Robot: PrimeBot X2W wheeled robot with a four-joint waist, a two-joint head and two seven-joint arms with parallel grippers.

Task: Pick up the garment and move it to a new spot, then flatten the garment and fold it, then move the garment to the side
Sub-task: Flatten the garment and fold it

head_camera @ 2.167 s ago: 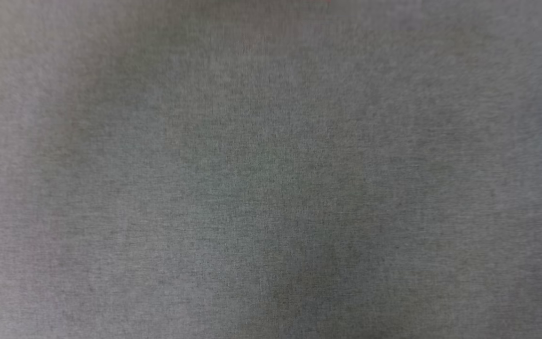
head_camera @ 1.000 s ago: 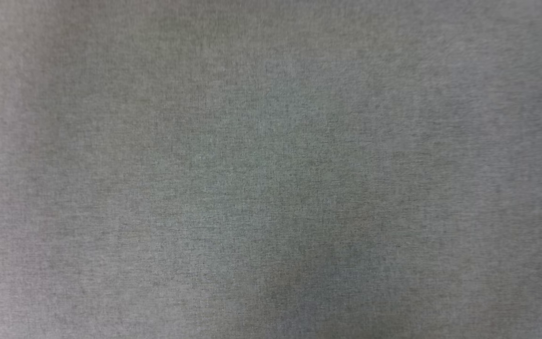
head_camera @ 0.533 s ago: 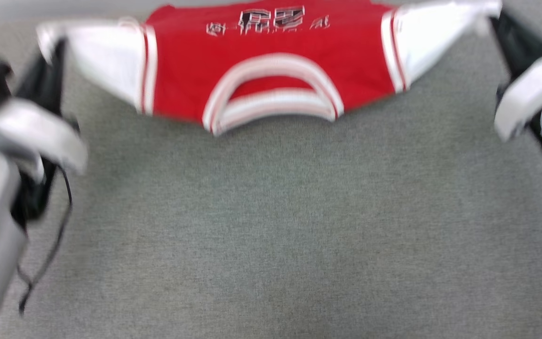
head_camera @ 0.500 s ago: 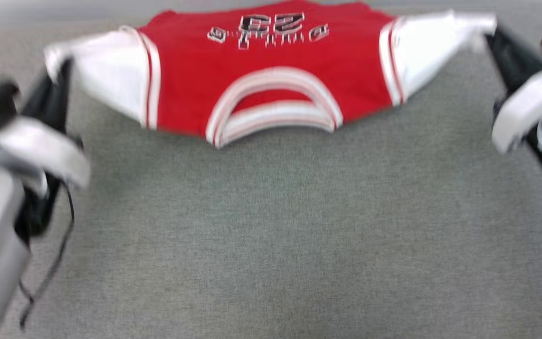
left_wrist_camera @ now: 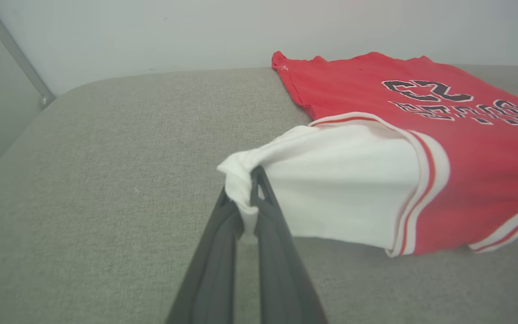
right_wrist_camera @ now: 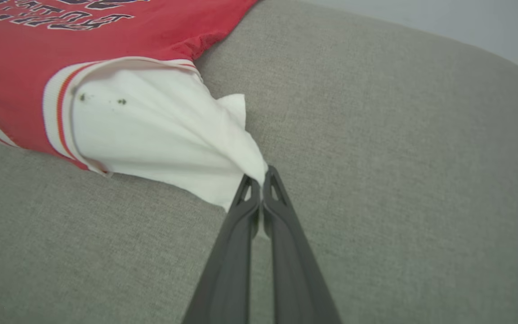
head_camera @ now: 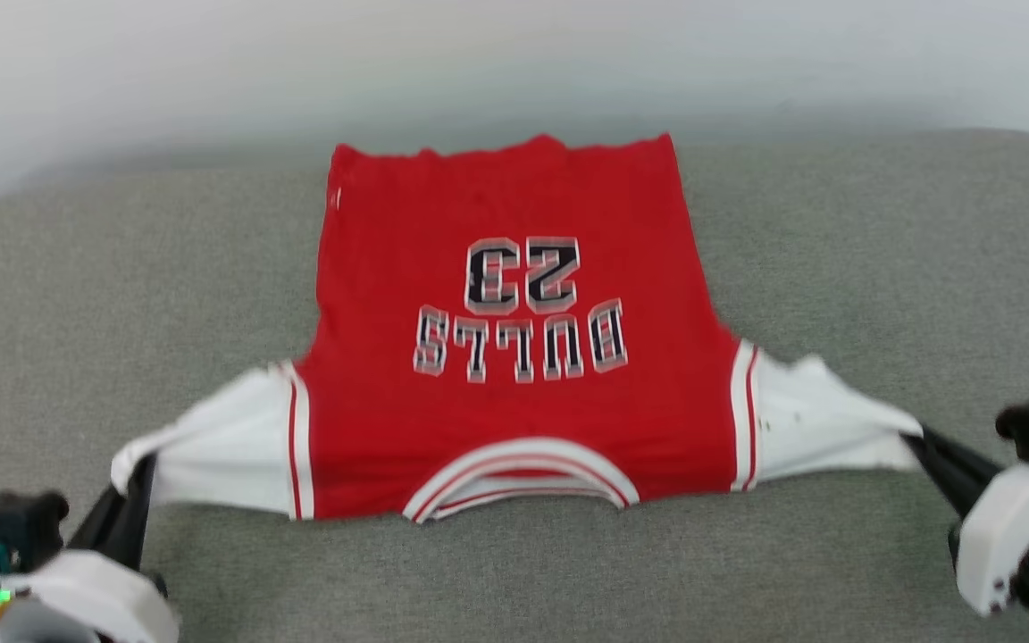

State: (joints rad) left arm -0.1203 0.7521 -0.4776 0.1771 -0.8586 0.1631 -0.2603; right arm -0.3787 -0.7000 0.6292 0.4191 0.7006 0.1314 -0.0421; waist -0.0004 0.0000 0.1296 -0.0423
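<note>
The garment (head_camera: 514,411), a red jersey with white sleeves and black "BULLS 23" lettering, lies spread face up on the grey cushioned surface (head_camera: 514,580), collar towards me and hem at the far edge. My left gripper (head_camera: 144,469) is shut on the tip of its left white sleeve (left_wrist_camera: 331,189), pinched at the fingertips (left_wrist_camera: 247,198). At the right, my right gripper (head_camera: 912,438) is shut on the tip of the other white sleeve (right_wrist_camera: 160,135), which is pulled taut to a point (right_wrist_camera: 259,177). Both sleeves are stretched outwards.
A pale wall (head_camera: 514,62) runs behind the cushion's far edge. A grey metal bar (left_wrist_camera: 14,51) leans against the wall at the left. Bare grey fabric lies to both sides of the jersey and in front of the collar.
The head camera has tilted up from bare grey fabric, bringing the jersey and both grippers into view. The jersey now shows whole, lying flat, with the sleeves still pinched and stretched.
</note>
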